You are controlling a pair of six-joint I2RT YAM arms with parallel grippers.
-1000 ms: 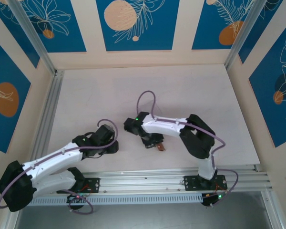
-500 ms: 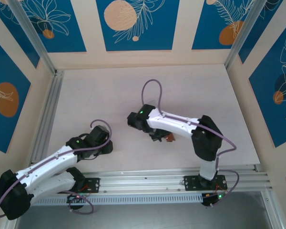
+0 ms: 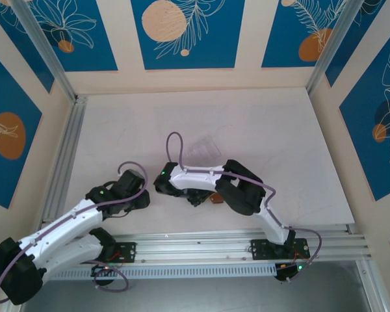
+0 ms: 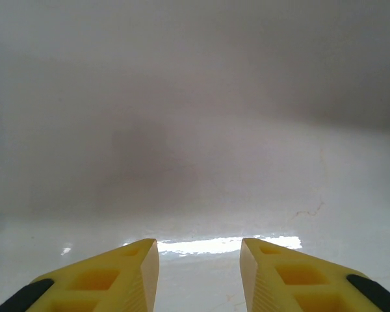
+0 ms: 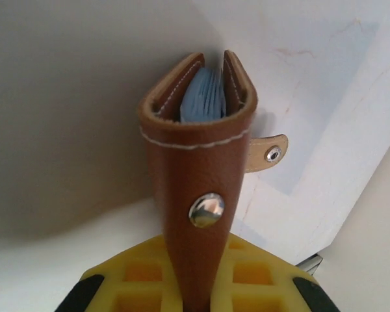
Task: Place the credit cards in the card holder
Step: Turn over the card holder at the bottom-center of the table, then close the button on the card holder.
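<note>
**Right gripper clamps the wallet; left gripper stands part open over the bare counter**

In the right wrist view, the right gripper (image 5: 195, 286) is closed on the brown leather wallet (image 5: 198, 166), its yellow fingers (image 5: 133, 279) pressing on the lower end from both sides. The wallet points away from the camera, its folded flaps close together. A line of white stitching runs across the leather, with a round metal snap (image 5: 207, 210) below it. A stack of blue-grey plastic sleeves shows between the flaps at the far end. A small tan tab (image 5: 266, 153) with its own snap sticks out to the right. A thin pale edge stands up between the flaps at the tip, and I cannot tell whether it is a card.

From above, the right arm reaches left across the near part of the counter (image 3: 266, 123). A sliver of the brown wallet (image 3: 216, 199) shows under the forearm at the right gripper (image 3: 196, 197), close to the front rail (image 3: 201, 244). A clear plastic box (image 3: 205, 147) lies on the counter just beyond that arm.

The left gripper (image 4: 198, 263) is part open, with a plain gap between its yellow fingers (image 4: 127, 276) and nothing held in it, low over the white counter. From above, the left gripper (image 3: 140, 199) sits near the front edge, to the left of the right arm's wrist and apart from it.
</note>
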